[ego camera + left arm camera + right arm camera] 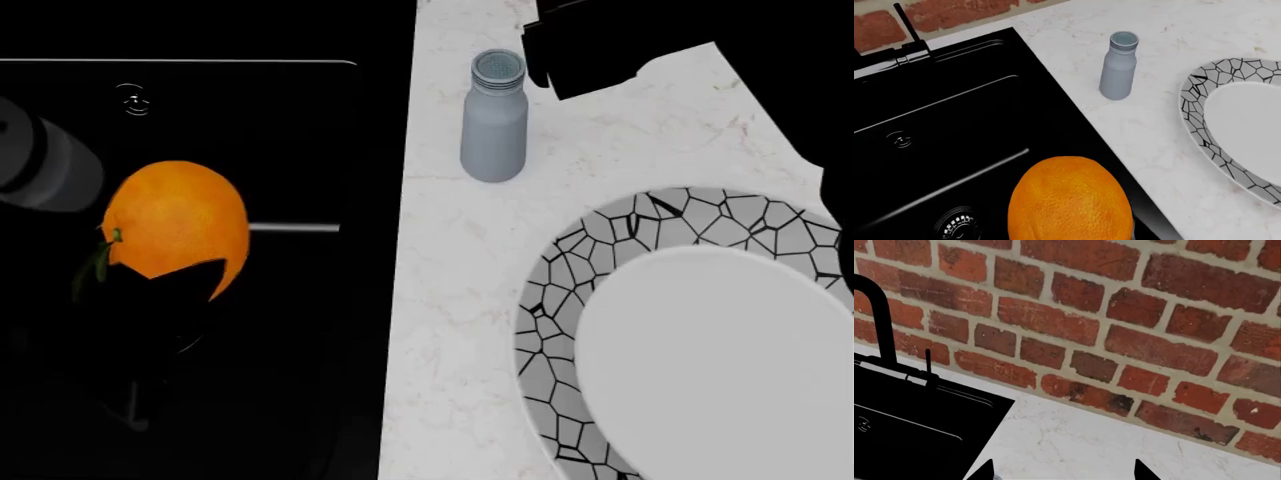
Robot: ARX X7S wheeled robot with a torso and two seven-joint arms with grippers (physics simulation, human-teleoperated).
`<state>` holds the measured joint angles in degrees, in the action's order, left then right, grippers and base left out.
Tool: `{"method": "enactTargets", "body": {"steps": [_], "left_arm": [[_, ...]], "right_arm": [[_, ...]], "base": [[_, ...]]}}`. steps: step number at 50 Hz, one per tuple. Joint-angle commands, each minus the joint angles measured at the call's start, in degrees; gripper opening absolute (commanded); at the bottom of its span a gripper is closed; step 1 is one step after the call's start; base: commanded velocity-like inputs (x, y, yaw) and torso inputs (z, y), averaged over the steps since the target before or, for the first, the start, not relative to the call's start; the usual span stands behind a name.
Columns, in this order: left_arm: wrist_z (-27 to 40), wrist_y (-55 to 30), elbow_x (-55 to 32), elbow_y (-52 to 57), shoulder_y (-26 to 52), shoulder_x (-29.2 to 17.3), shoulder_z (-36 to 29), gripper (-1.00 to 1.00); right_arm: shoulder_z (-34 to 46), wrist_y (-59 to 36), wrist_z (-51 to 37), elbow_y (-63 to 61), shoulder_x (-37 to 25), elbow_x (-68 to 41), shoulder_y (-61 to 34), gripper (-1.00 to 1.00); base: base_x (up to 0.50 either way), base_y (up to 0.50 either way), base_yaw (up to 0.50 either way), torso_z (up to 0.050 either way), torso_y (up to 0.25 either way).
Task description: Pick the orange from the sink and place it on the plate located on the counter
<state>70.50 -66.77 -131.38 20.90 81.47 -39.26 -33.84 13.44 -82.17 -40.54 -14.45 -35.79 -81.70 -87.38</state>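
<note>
One orange (174,218), round with dimpled skin and a green stem with a dark leaf, sits over the glossy black sink (934,130). The left gripper (167,290) is a black shape against its lower side; whether it clamps the fruit I cannot tell. The right gripper (1062,471) shows two dark fingertips spread apart, holding nothing. On the veined white marble counter (441,300) stands a matte grey metal bottle (494,118) near the sink's edge, beside the white plate (721,350) with its cracked-mosaic rim.
</note>
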Motion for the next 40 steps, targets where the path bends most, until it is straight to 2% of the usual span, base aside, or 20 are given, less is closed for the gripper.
{"method": "enactTargets", "body": {"steps": [1,10,23,31,40], "left_arm": [[-8.5,3.9,6.3,-1.7,2.0,-4.4,-7.3,-1.00],[-10.1,4.0,6.8,-1.6,1.4,-4.2,-7.0,-1.00],[-15.7,-1.8,3.6,-6.9,11.8,2.0,-8.1,-1.00],[-21.5,-5.7,5.8,-11.6,14.9,5.6,-8.5,-1.00],[-32.2,-11.4,13.6,-18.3,17.6,11.8,-8.3,-1.00]], "right_arm": [[-2.5,-3.0,1.6,-0.3,2.4,3.2,1.0,1.00],[-1.9,-2.3,1.1,-0.2,1.8,2.3,0.7,1.00],[-1.7,-1.5,0.3,-0.2,0.8,0.7,0.3,1.00],[-1.1,-0.8,0.1,-0.1,0.3,0.2,0.1,1.00],[-1.4,-0.2,-0.8,-0.1,-0.8,-1.0,-0.4,1.00]], "base": [[0.00,0.00,0.00,0.000,0.000],[0.00,0.00,0.00,0.000,0.000],[0.00,0.00,0.00,0.000,0.000],[0.00,0.00,0.00,0.000,0.000],[0.00,0.00,0.00,0.000,0.000]]}}
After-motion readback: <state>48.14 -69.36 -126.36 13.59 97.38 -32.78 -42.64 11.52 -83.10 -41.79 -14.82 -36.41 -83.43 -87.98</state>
